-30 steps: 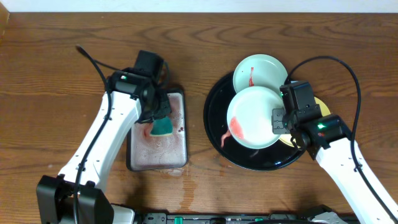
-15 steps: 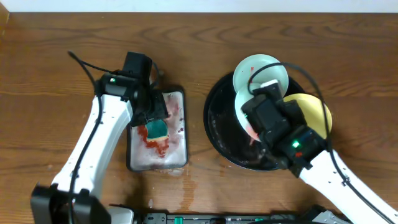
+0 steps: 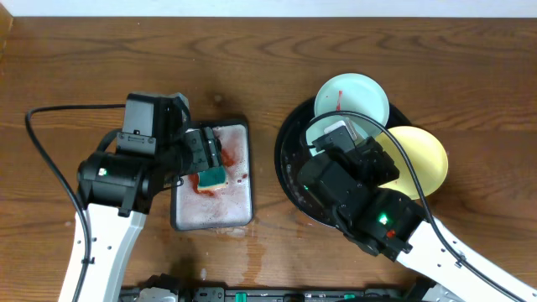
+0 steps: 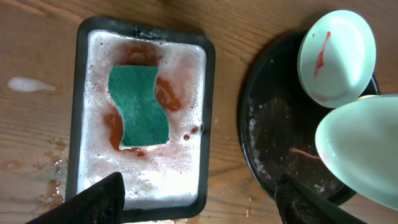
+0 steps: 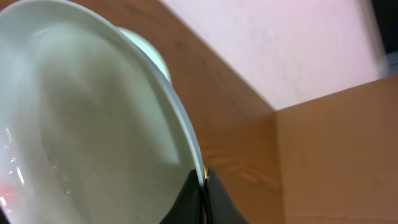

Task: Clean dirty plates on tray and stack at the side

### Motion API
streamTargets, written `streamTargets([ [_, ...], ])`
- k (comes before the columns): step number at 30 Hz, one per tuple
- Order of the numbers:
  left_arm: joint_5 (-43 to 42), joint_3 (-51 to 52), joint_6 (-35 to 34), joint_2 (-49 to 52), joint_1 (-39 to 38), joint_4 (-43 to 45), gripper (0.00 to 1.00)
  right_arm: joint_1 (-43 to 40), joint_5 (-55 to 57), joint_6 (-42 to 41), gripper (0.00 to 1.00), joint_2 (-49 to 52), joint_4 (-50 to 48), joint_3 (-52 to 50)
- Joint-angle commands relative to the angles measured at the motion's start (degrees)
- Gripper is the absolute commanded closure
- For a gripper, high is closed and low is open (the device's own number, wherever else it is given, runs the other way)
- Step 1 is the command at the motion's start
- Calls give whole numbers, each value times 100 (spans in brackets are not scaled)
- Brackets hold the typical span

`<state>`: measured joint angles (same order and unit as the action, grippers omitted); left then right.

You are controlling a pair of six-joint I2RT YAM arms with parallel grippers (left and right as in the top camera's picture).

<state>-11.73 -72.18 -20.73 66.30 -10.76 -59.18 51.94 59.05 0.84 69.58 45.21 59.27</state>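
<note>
Standing tilted above the black tray (image 3: 285, 168): first mint plate (image 5: 93, 124), small, round, glossy pale blue-green, wet, with a faint red trace near its lower edge. The right gripper (image 5: 202, 186) is clenched on its rim, the dark fingertips pinching the thin edge from both sides.

Second mint plate (image 3: 352, 96): same form, lying flat on the tray's far rim, with a red sauce streak across its well.

Yellow plate (image 3: 424, 155): round and smooth, at the tray's right edge, partly hidden behind the right arm.

Tray: large, round, glossy black with a raised rim, its floor speckled with droplets and a thin red smear.

Left gripper (image 4: 200, 180): jaws spread wide, holding nothing, poised over the grey tray (image 4: 208, 93).

Grey tray: small, rectangular, with rounded corners, filled with white foam stained red.

Sponge (image 4: 138, 106): green, wavy-sided, coarse-textured, lying flat in the foam, apart from both fingers.

Tabletop (image 3: 84, 67): brown wood grain, with a few wet spots beside the grey tray.
</note>
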Motion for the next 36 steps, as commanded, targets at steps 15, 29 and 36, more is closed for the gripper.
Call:
streamTargets([
  [15, -28, -4, 57, -2, 13, -15, 21, 264, 822, 826, 99, -122, -562, 195],
  [29, -28, -4, 57, -2, 13, -15, 21, 264, 822, 824, 99, -122, -577, 195],
  [36, -28, -4, 57, -2, 13, -17, 21, 249, 820, 822, 99, -122, -577, 195],
])
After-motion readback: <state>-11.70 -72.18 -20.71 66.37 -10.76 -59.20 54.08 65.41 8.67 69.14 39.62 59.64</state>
